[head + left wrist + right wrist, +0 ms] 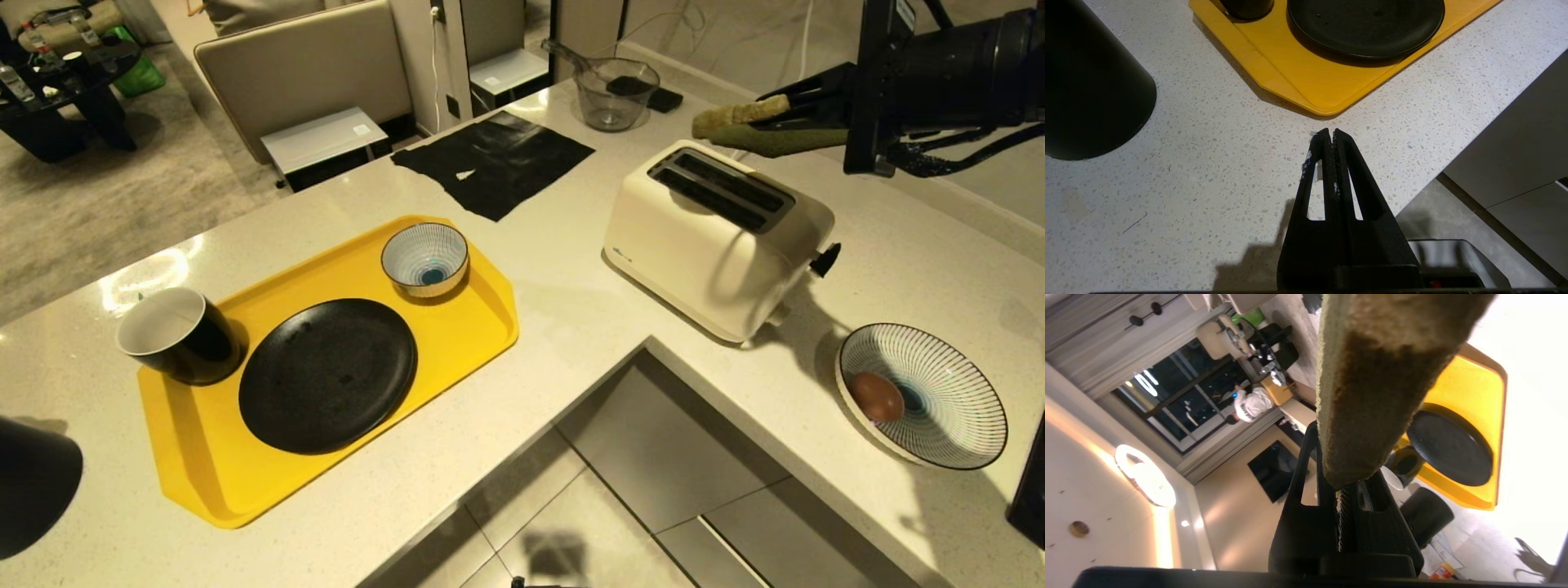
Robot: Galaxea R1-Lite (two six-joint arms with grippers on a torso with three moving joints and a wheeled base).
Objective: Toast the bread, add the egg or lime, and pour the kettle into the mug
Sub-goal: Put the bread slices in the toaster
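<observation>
The right end effector [784, 122] is clamping the bread [751, 126] flat, above and behind the toaster [718, 237], while the left end effector [1329, 136] is resting closed over the table [1208, 183]; lowered untilted, the slice is likely missing the slots.

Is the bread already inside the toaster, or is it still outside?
Outside. The right gripper holds the bread in the air beyond the toaster, and both slots on its top look dark and empty.
</observation>
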